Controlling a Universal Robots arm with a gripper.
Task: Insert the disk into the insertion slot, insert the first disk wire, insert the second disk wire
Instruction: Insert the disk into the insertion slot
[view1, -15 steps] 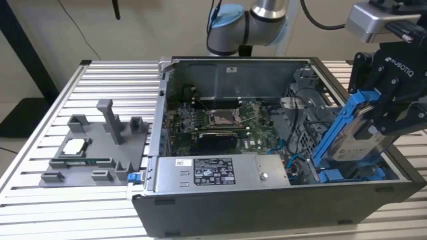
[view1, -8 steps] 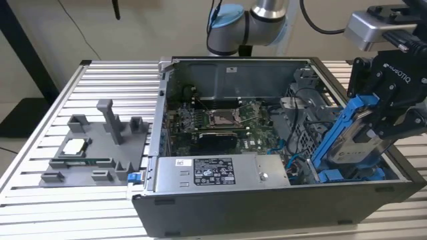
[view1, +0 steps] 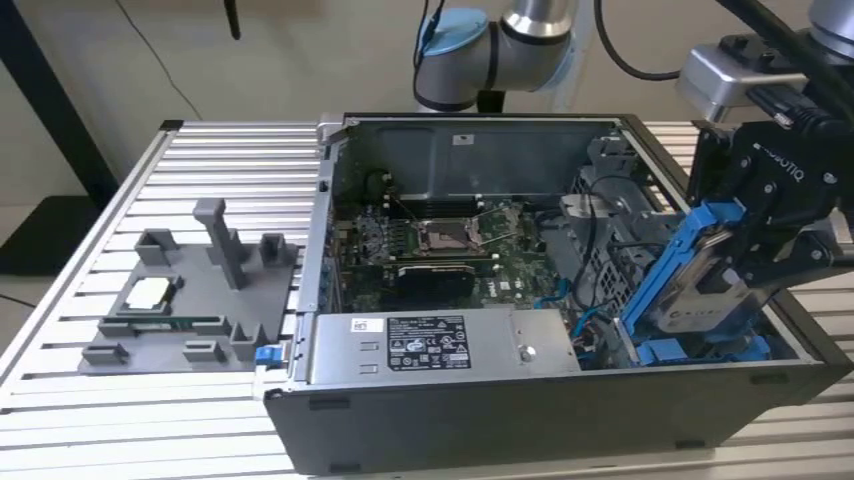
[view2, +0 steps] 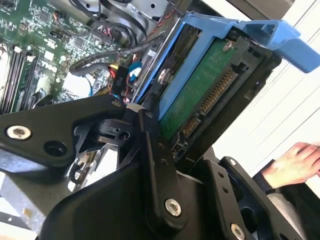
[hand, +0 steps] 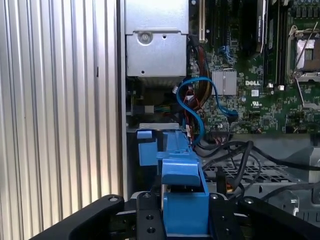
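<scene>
My gripper (view1: 734, 258) is shut on the disk (view1: 697, 300), a silver-grey drive with a white label in a bright blue caddy (view1: 674, 250). I hold it tilted, steeply on edge, over the open computer case at the exterior view's right. Its lower end is down among the perforated metal walls of the insertion slot (view1: 610, 262). The second wrist view shows the disk's green board and connector (view2: 202, 97) between my black fingers (view2: 150, 145). In the first wrist view the blue caddy (hand: 182, 200) sits between the finger bases. A thin blue wire (hand: 192, 97) loops loose beside the bay.
The case holds a grey power supply (view1: 427, 345) at the front and a motherboard with a silver processor socket (view1: 441, 235). A grey fixture (view1: 187, 300) lies on the ribbed aluminium table (view1: 80, 420). A person's hand (view2: 295, 165) rests outside the case.
</scene>
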